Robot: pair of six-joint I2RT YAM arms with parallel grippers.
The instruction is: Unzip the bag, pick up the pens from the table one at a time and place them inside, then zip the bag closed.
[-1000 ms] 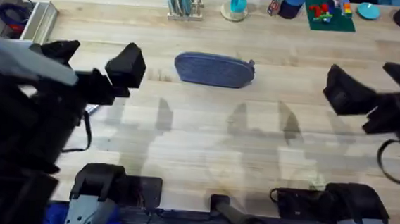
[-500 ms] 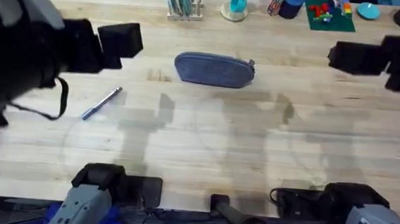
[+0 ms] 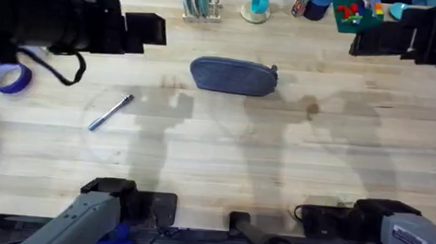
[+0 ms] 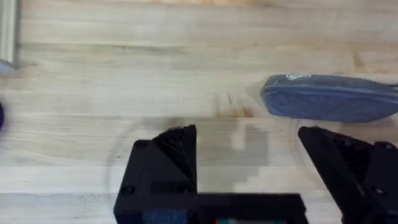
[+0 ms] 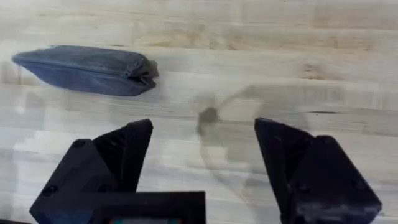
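A pen (image 3: 111,112) lies loose on the table (image 3: 276,164) — farther back, the bag (image 3: 233,76) lies zipped. Left tool (image 4: 249,140) and right tool (image 5: 202,134) hover spread, flanking it, likely to unzip.

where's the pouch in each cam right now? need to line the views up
Overhead: the bag lies upper centre on the table, between the two raised arms.
Left wrist: far right, beyond the open fingers.
Right wrist: upper left, puckered end toward the middle.
Shared landmark: that puckered end of the bag, in overhead and right wrist.
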